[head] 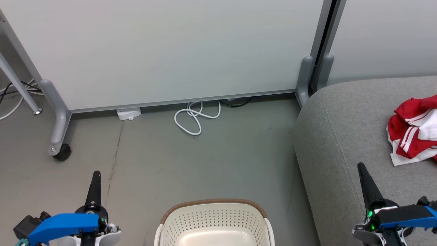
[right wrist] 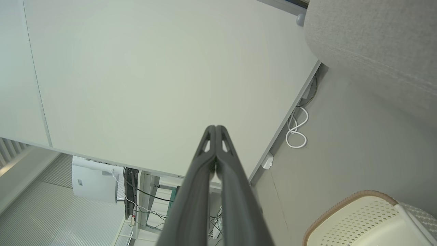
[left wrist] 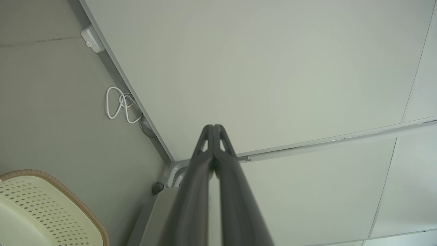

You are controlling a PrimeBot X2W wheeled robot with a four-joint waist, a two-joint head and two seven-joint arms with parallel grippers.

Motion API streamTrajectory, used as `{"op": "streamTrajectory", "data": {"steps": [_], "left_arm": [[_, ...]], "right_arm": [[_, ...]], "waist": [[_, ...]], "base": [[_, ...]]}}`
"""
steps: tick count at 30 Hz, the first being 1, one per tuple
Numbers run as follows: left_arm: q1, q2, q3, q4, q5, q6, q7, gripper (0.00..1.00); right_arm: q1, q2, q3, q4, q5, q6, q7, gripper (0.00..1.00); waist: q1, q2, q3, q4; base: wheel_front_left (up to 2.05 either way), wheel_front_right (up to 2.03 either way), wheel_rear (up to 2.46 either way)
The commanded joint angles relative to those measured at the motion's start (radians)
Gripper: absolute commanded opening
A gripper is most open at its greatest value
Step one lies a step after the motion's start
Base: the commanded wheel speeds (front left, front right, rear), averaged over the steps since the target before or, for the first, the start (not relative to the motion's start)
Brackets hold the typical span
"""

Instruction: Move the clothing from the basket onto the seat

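The clothing (head: 414,130), red with white stripes, lies bunched on the grey seat (head: 344,136) at the right edge of the head view. The cream basket (head: 214,218) with a brown rim stands on the floor at bottom centre, and the part of its inside that I see holds nothing. It appears again as the basket (left wrist: 41,208) at lower left of the left wrist view, and the basket (right wrist: 362,222) sits at lower right of the right wrist view beside the seat (right wrist: 375,44). My left gripper (head: 96,173) is shut and empty left of the basket; my left gripper (left wrist: 213,127) shows pressed fingertips. My right gripper (head: 361,166) is shut over the seat's front; my right gripper (right wrist: 215,127) holds nothing.
A pale partition wall (head: 164,51) on castor feet (head: 62,152) closes off the back. A coiled white cable (head: 194,118) and a white power adapter (head: 129,113) lie on the grey floor at its base. A metal table leg (head: 20,89) stands at far left.
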Motion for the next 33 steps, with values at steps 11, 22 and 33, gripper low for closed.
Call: {"op": "streamTrajectory", "data": {"steps": [11, 22, 33], "left_arm": [[-0.03, 0.0, 0.015, -0.014, -0.093, -0.009, 0.029, 0.0], [-0.04, -0.001, 0.021, -0.02, -0.166, -0.01, 0.05, 0.0], [-0.048, -0.001, 0.027, -0.024, -0.233, -0.011, 0.07, 0.0]], "right_arm": [[-0.03, -0.006, -0.006, 0.003, 0.11, 0.0, 0.015, 0.0], [-0.038, -0.007, -0.008, 0.01, 0.195, 0.0, 0.026, 0.0], [-0.045, -0.007, -0.01, 0.015, 0.274, 0.0, 0.035, 0.0]], "waist": [[0.0, 0.0, 0.001, -0.005], [0.0, 0.0, 0.003, -0.01], [0.0, 0.0, 0.004, -0.015]], "base": [[0.0, 0.0, 0.0], [0.0, 0.0, 0.0], [0.0, 0.0, 0.0]]}}
